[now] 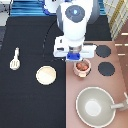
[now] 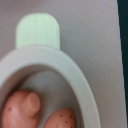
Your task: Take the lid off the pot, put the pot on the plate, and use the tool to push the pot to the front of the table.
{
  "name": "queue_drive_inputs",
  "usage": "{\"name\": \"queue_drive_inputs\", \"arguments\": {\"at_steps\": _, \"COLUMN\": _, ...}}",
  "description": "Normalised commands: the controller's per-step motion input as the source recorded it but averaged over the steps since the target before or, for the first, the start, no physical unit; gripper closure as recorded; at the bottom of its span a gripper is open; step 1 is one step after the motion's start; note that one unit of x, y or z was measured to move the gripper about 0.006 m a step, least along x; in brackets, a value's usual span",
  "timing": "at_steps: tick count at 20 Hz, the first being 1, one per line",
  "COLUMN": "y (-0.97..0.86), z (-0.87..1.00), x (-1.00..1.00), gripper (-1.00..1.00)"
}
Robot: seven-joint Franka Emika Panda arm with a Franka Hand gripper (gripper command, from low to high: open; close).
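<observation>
The small pink pot (image 1: 82, 67) stands uncovered on the pinkish stove panel, showing its reddish-brown inside. In the wrist view its pale rim (image 2: 60, 65), one side tab (image 2: 37, 31) and pink bits inside fill the picture. My gripper (image 1: 76, 57) hangs directly over the pot's edge nearest the exterior view's top. I see no lid; it is either hidden under the arm or out of view. On the black table (image 1: 30, 105), the cream plate (image 1: 46, 75) lies to the exterior view's left of the pot. The white spatula tool (image 1: 15, 59) lies at the far left.
A large grey sink basin with a tap sits on the stove panel (image 1: 75, 85), toward the exterior view's bottom from the pot. Two black burners (image 1: 103, 51) (image 1: 106, 69) lie to the pot's right. The robot's body covers the top middle.
</observation>
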Motion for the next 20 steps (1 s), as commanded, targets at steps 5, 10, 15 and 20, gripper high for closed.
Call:
{"name": "queue_drive_inputs", "arguments": {"at_steps": 5, "y": 0.11, "z": -0.50, "x": -0.24, "gripper": -1.00}}
{"name": "queue_drive_inputs", "arguments": {"at_steps": 10, "y": 0.04, "z": -0.16, "x": -0.02, "gripper": -1.00}}
{"name": "queue_drive_inputs", "arguments": {"at_steps": 15, "y": 0.00, "z": 0.00, "x": 0.24, "gripper": 1.00}}
{"name": "queue_drive_inputs", "arguments": {"at_steps": 20, "y": 0.01, "z": 0.00, "x": 0.41, "gripper": 1.00}}
